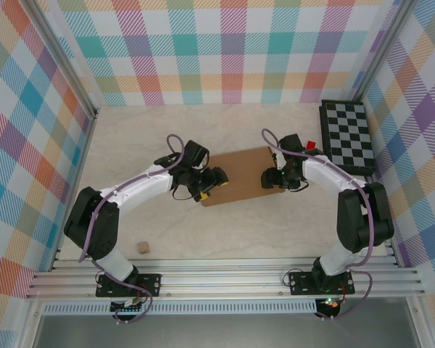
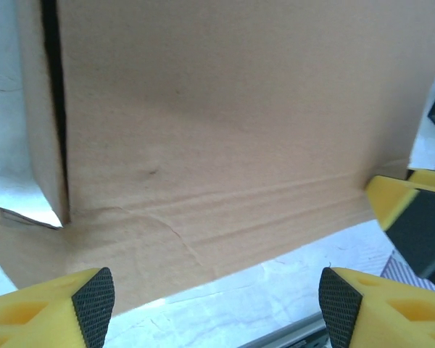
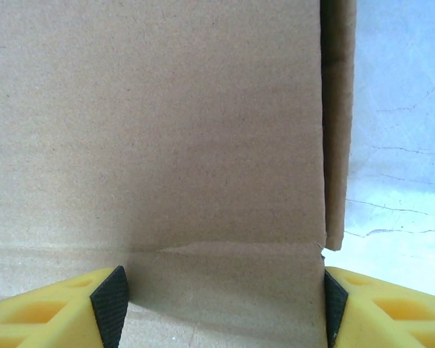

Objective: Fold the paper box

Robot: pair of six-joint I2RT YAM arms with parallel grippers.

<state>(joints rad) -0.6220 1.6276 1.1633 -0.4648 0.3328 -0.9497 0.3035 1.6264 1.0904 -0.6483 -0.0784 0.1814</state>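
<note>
Cardboard lay near the middle of the counter point(image 1: 167, 239): the paper box point(image 1: 243, 174), looking mostly flat, with slits and creases showing. The left pincer point(image 1: 212, 185) at its left end and the right pincer point(image 1: 270, 177) at its right end both stood spread, gripping nothing. Folding seemed barely begun; I judged the walls and flaps not yet raised.
</note>
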